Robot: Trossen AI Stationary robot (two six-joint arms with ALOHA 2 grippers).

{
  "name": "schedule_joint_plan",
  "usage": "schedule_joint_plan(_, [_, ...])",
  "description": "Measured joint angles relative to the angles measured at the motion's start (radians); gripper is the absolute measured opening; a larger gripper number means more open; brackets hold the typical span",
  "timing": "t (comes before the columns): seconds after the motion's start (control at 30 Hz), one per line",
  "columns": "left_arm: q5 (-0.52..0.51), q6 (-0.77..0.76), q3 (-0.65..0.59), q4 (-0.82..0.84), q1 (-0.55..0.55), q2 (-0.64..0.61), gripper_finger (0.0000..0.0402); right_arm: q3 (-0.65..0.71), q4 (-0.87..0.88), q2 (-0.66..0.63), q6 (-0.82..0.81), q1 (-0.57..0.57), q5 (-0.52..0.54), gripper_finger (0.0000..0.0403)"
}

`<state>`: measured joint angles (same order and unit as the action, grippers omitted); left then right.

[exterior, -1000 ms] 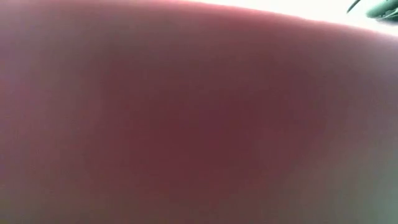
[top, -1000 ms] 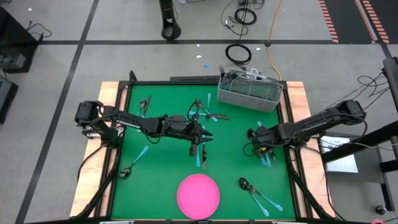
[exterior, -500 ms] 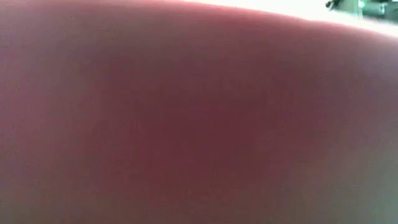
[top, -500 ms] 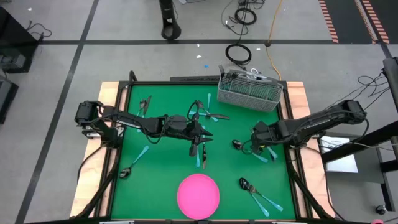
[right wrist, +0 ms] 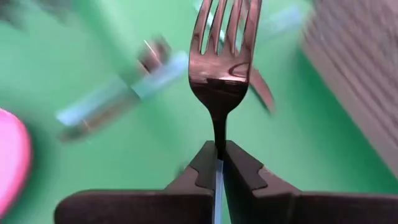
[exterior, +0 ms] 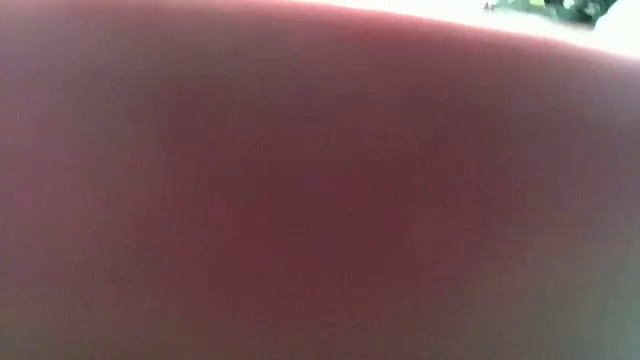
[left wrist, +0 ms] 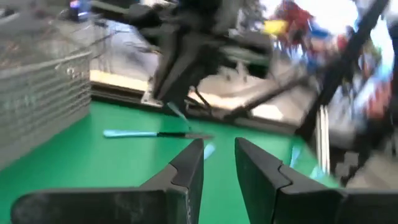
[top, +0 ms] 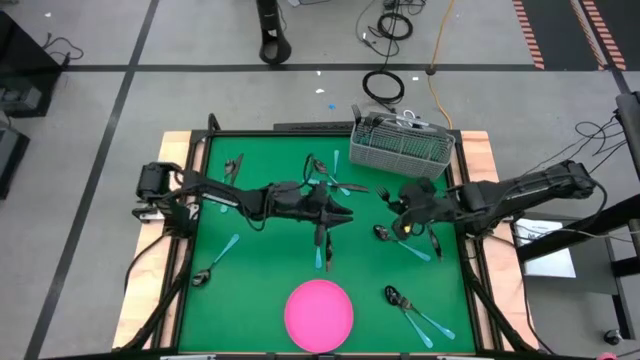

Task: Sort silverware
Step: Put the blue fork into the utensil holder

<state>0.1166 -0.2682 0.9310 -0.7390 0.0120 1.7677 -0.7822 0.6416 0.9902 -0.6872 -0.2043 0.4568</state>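
a light, stiff, slippery fork [right wrist: 225,53] is pinched at its thin neck by the right gripper's [right wrist: 219,163] closed fingers, centre frame.

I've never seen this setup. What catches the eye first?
The right gripper, shut on a fork, holds it above the green mat near the wire basket. Blue-handled silverware lies scattered on the mat, and a pink plate sits at the near edge.
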Motion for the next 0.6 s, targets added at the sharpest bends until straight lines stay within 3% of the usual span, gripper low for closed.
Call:
schedule_joint_plan(0.1, [-0.09, -0.18, 0.0, -0.083, 0.001, 0.055, 0.0093, 0.0, -0.152, -0.019, 0.11, 0.0, 0.01, 0.0001])
schedule_joint_plan(0.23, [-0.104, -0.229, 0.0, -0.211, 0.001, 0.102, 0.0093, 0.0, -0.271, -0.014, 0.199, 0.003, 0.01, 0.0001])
schedule_joint_plan(0.6, [-0.098, 0.036, 0.002, -0.25, 0.003, 0.108, 0.0093, 0.0, -0.347, 0.049, 0.266, 0.013, -0.071, 0.0])
